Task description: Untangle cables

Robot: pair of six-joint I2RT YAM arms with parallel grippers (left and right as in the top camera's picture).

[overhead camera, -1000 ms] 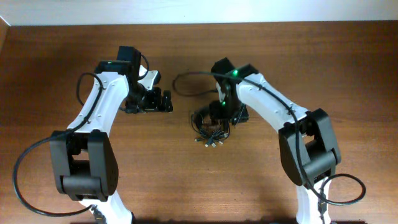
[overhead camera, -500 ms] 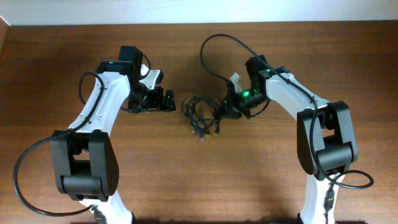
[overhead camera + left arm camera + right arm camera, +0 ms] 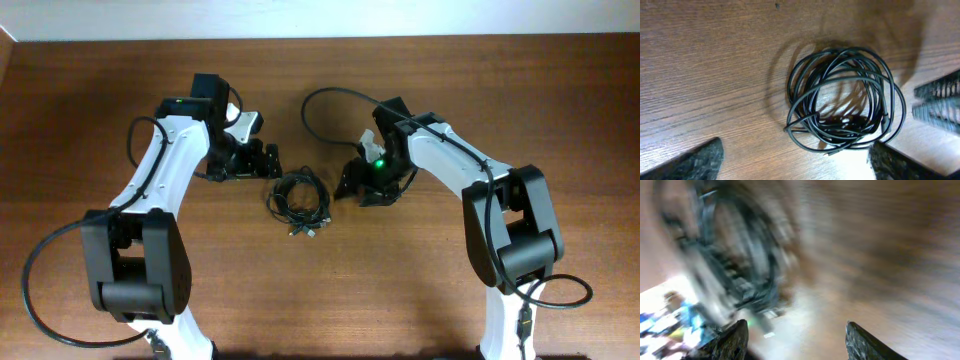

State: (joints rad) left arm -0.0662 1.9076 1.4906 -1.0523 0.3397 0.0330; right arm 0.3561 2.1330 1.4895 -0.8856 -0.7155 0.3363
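Loosely coiled, the cables (image 3: 840,135) lie free on the wooden table (image 3: 715,75).

One bundle of cables (image 3: 297,199), two claws (left claw (image 3: 272,161), right claw (image 3: 346,188)), one table (image 3: 400,290).

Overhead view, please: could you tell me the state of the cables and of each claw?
cables: coiled in one tangled bundle, lying flat on the table, held by neither claw.
left claw: open, empty, beside the bundle.
right claw: open, empty, on the bundle's other side; its wrist view is blurred.
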